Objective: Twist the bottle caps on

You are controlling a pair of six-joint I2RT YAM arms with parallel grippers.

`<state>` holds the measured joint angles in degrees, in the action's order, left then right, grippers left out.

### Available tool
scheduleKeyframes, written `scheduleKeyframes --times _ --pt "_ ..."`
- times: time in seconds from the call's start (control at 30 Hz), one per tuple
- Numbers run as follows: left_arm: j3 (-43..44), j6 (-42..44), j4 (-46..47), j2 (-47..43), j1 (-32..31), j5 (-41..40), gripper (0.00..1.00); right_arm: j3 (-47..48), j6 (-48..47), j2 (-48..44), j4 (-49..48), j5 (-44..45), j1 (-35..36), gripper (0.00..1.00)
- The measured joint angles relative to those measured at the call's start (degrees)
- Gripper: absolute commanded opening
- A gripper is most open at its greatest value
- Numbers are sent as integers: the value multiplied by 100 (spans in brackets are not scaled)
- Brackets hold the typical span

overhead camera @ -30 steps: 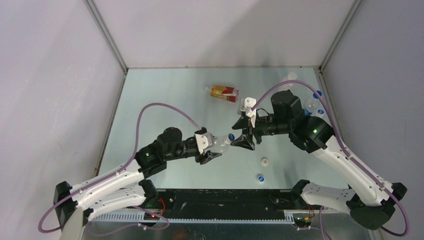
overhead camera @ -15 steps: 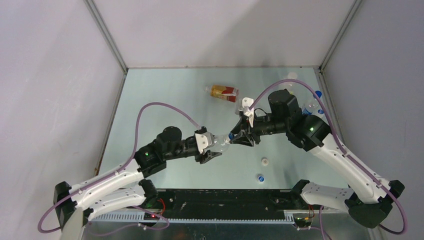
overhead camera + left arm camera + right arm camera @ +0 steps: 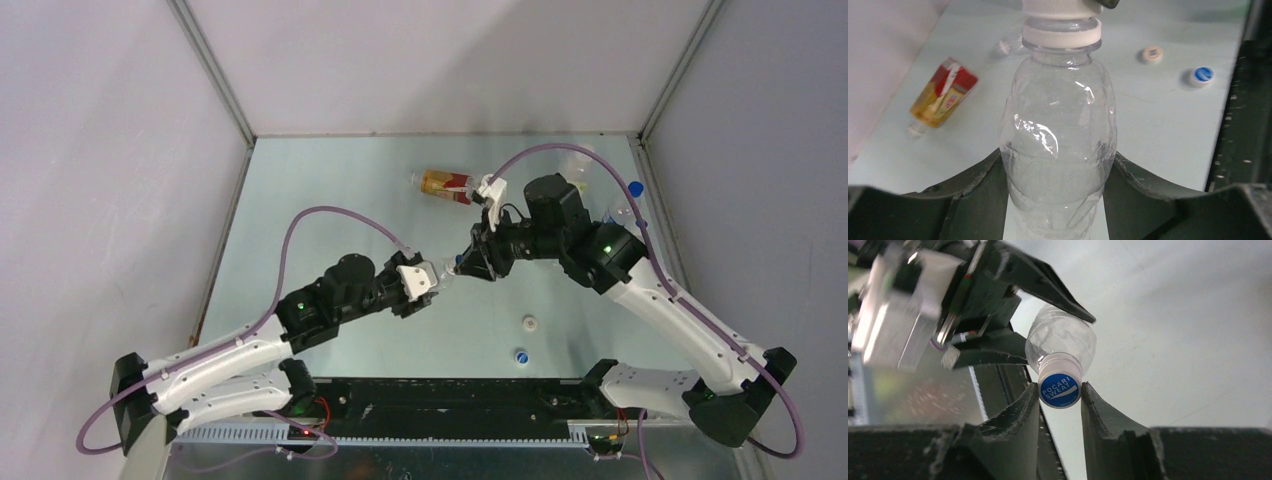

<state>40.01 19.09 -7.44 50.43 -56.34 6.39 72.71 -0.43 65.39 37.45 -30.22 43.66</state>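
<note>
Top: left gripper (image 3: 428, 290) clamped on clear bottle (image 3: 442, 281), held above mid-table. Neck points 2 o'clock, straight into right gripper (image 3: 465, 268); right arm nearer neck end.

Left wrist: fingers (image 3: 973, 185) squeeze bottle body both sides. Long axis runs 6 to 12, cap (image 3: 1060, 6) at 12.

Right wrist: fingers (image 3: 1020, 415) pinch blue-topped cap at 3 and 9. Bottle axis in line with wrist, so twist looks like next move.

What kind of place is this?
Probably a robot test booth in a lab, not a home. A left arm and a right arm are mounted at the edge of a pale table boxed in by plain grey walls, holding a clear bottle and its blue cap between them.
</note>
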Motion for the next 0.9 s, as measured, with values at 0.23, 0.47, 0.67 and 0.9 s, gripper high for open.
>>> scheduleKeyframes --times 0.23,0.47,0.67,0.9 --pt "-17 570 142 155 -540 -1606 0 0 2586 175 15 933 -2 4" --pt "-144 901 610 256 -809 -2428 0 -2 3945 138 17 1508 15 20" --pt "-210 874 1010 225 -883 -2409 0 -17 3917 -149 -22 1596 11 55" --pt "-278 669 1091 201 -809 -2223 0 -24 3359 -420 -118 1475 -103 72"
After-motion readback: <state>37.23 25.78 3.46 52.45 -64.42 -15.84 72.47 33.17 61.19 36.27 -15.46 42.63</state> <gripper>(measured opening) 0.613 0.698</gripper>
